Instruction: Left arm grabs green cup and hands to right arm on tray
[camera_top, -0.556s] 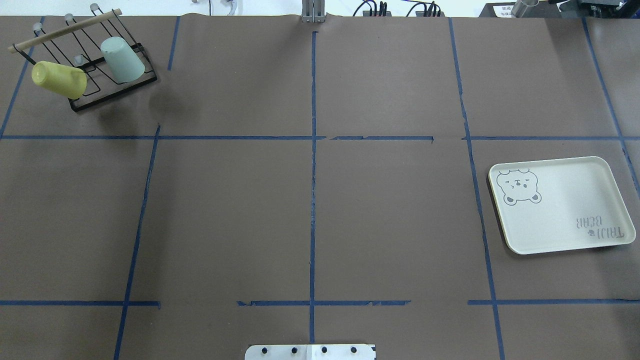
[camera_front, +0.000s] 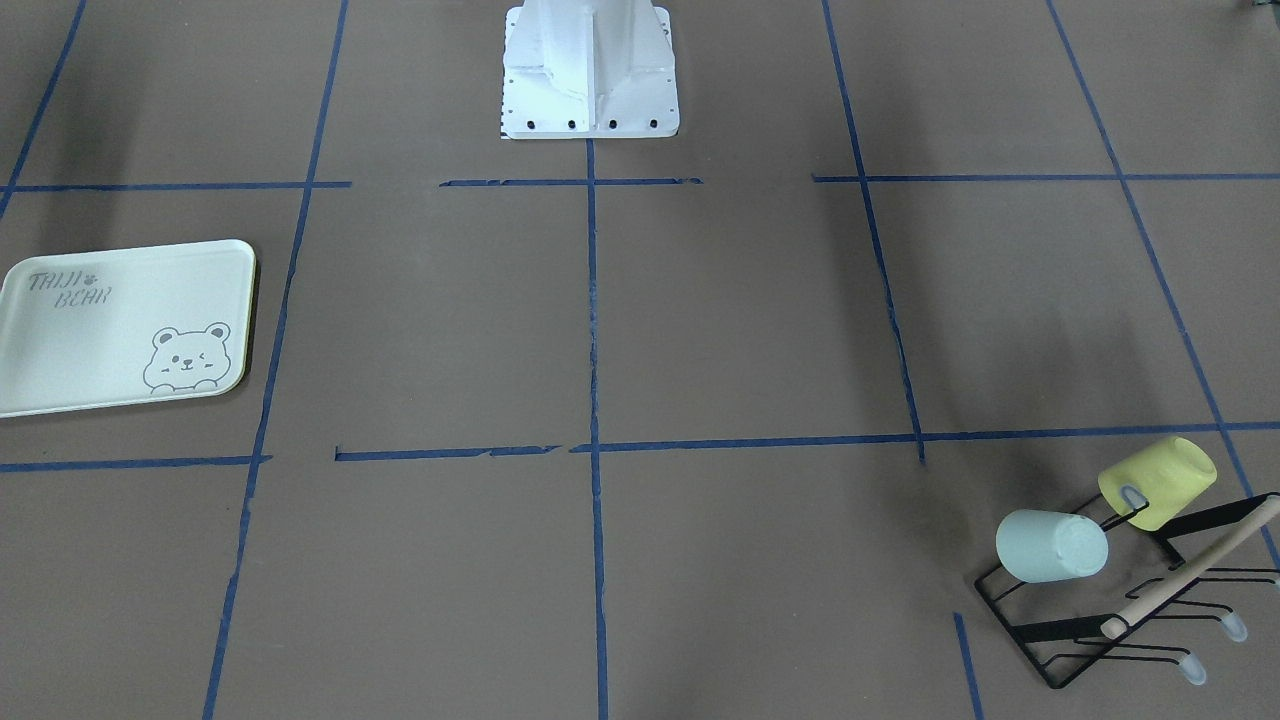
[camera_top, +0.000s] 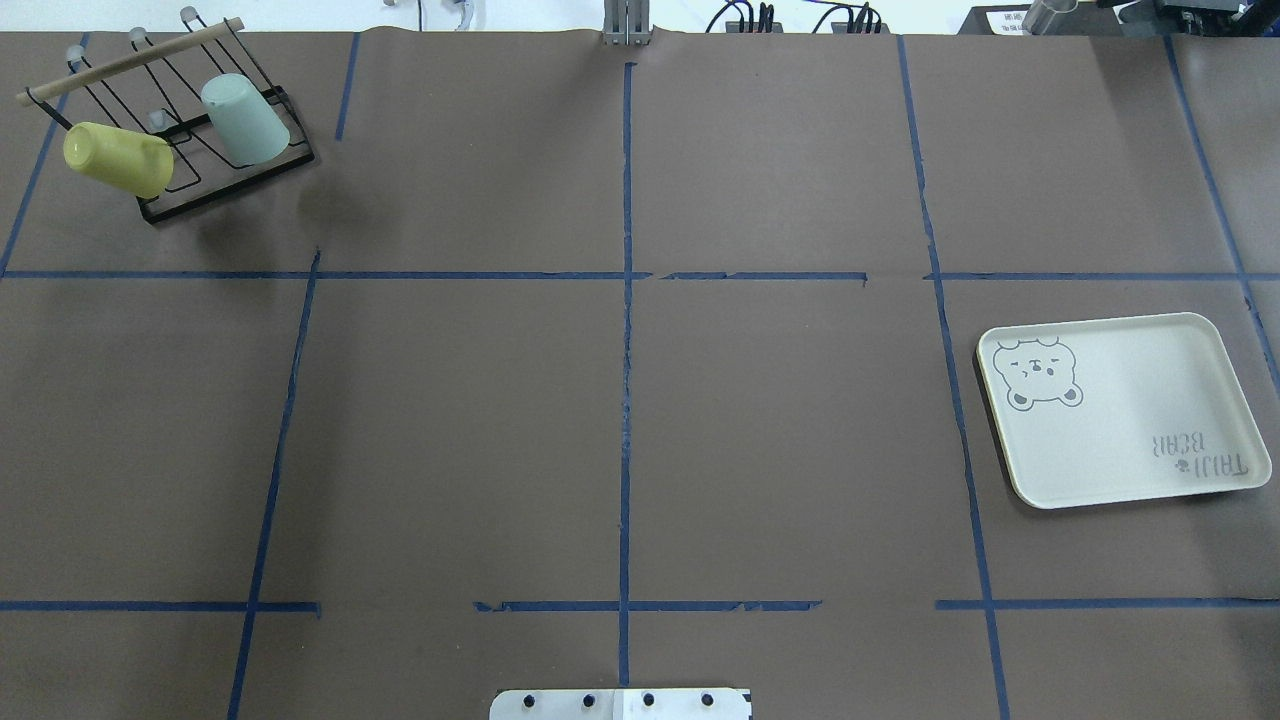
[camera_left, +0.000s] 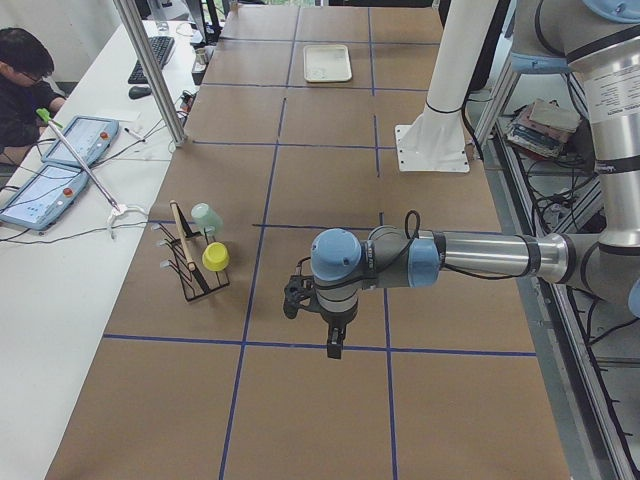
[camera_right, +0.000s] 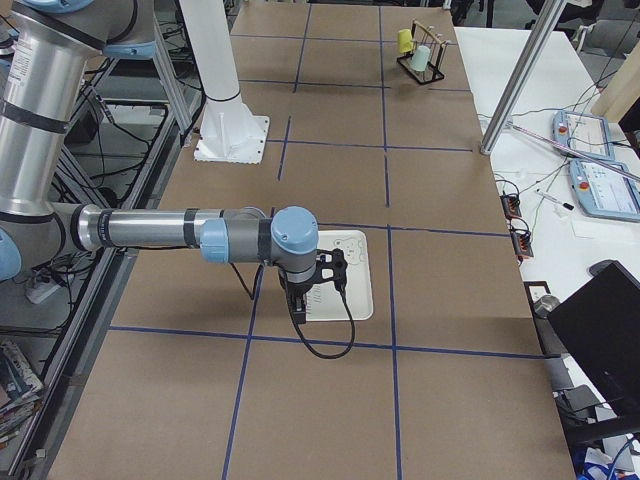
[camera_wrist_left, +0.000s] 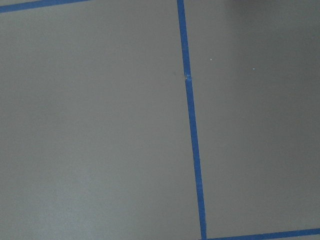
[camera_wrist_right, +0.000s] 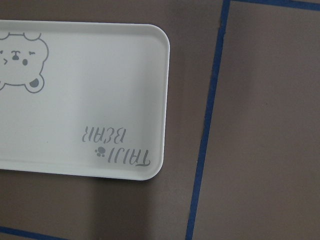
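The left arm (camera_left: 470, 255) and right arm (camera_right: 150, 228) look alike: smooth grey metal tubes, rounded pale blue joint caps (camera_left: 335, 255), dark bands at the seams. A black cable (camera_right: 325, 356) loops under the right arm's wrist. The white pedestal (camera_front: 590, 60) has a row of dark bolts (camera_front: 572, 125) along its base plate.

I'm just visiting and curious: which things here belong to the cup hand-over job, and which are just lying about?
Job: green cup, tray, left arm, right arm.
Lying about: yellow cup, black wire rack.
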